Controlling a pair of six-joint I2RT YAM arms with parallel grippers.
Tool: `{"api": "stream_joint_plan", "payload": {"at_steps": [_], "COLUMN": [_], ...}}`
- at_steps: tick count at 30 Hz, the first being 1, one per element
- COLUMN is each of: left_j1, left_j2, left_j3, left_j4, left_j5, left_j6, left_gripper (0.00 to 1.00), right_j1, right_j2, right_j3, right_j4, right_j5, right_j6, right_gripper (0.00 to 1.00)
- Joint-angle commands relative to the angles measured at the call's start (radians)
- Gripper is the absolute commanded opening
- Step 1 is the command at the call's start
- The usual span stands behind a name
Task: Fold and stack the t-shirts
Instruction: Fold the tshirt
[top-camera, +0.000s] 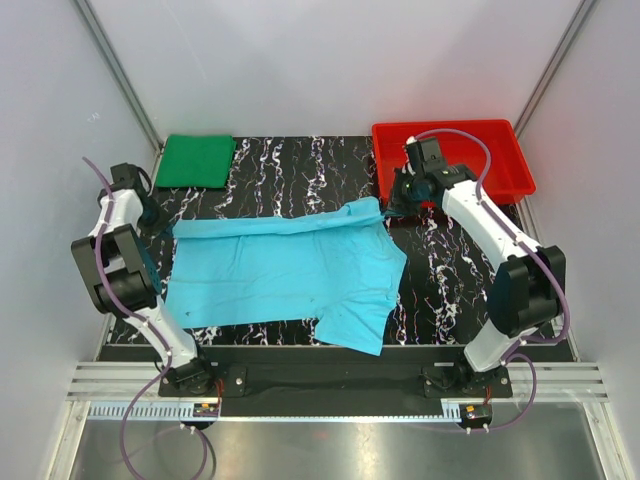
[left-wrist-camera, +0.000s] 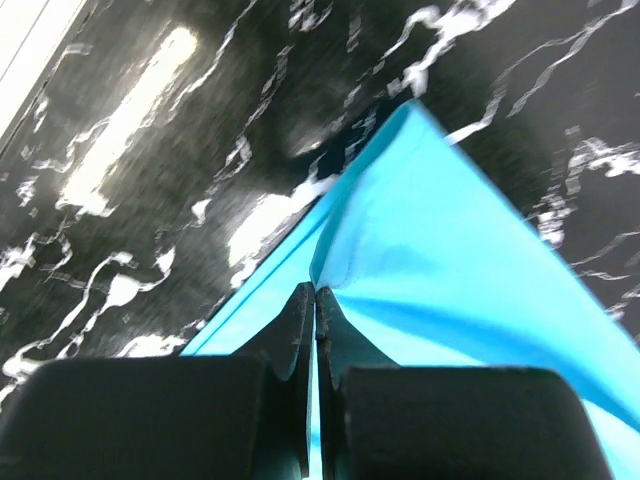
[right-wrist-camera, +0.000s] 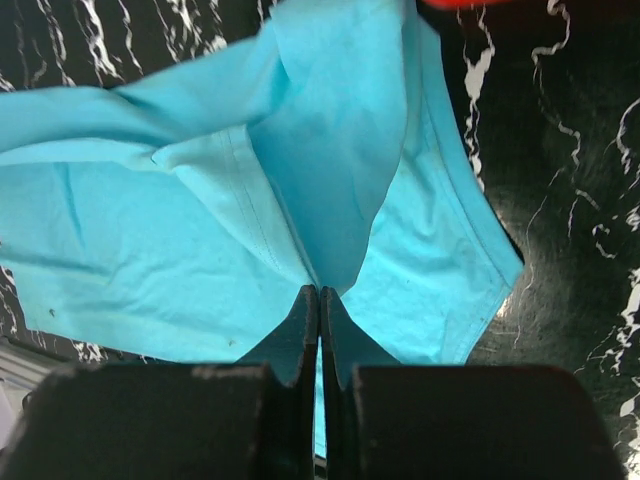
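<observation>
1. Left claw (left-wrist-camera: 316, 300), bottom centre, is pinched tight on the blue shirt (left-wrist-camera: 450, 260) by its edge, lifting it off the table (left-wrist-camera: 150, 150).
2. Right claw (right-wrist-camera: 319, 300) clamps the opposite corner likewise, probably to draw the cloth over into a fold.
3. Green shirt (top-camera: 195, 160) lies folded upper left, likely the stacking spot.

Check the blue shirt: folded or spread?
Mostly spread: blue shirt lies flat, far edge lifted, pinched by left gripper and right gripper.
</observation>
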Motion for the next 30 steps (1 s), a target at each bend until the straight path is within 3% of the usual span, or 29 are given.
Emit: {"api": "stream_joint_plan", "payload": {"at_steps": [1,20,30], "left_j1": [0.002,0.003,0.002], "left_j2": [-0.084,-0.098,-0.058], "left_j3": [-0.043,-0.203,-0.186], "left_j4": [-0.018,0.044,0.057], "left_j5": [-0.060,-0.077,-0.103], "left_j6": [0.024,0.012,0.006], "left_gripper": [0.00,0.00,0.00], "right_j1": [-0.007,-0.007,-0.007], "right_j2": [-0.058,-0.062,-0.071], "right_j3": [-0.045,-0.142,-0.204], "right_j4": [0.035,0.045,0.051], "right_j5": [-0.047,-0.049,-0.055], "right_j6": [0.021,0.017,0.012], "right_gripper": [0.00,0.00,0.00]}}
